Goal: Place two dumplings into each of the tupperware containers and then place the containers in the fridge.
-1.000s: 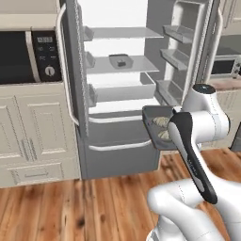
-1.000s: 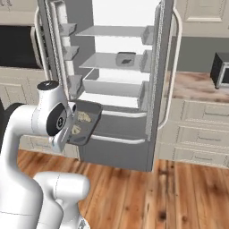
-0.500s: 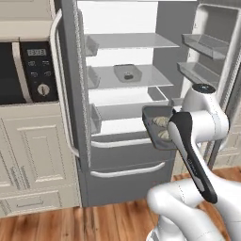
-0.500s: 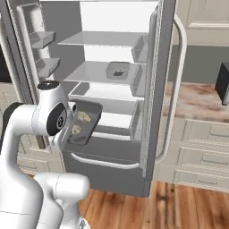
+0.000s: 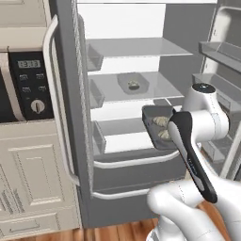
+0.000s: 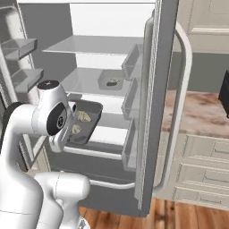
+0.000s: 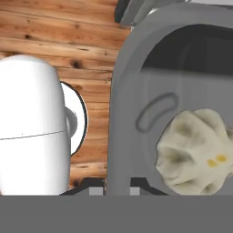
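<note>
Two dumplings (image 5: 161, 122) ride in a tub (image 5: 151, 114) clamped at its rim by the gripper (image 7: 113, 189). Since a second ago the base has closed on the open fridge (image 5: 136, 47), now just ahead; shelving beside the first tub (image 5: 133, 85) looks next.

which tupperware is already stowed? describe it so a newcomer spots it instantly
Start at the open fridge and find its middle glass shelf. The small light grey tupperware container sitting alone near the back holds dumplings. Unlike the other container, carried by the gripper in front of the shelves, nothing grips it.
</note>
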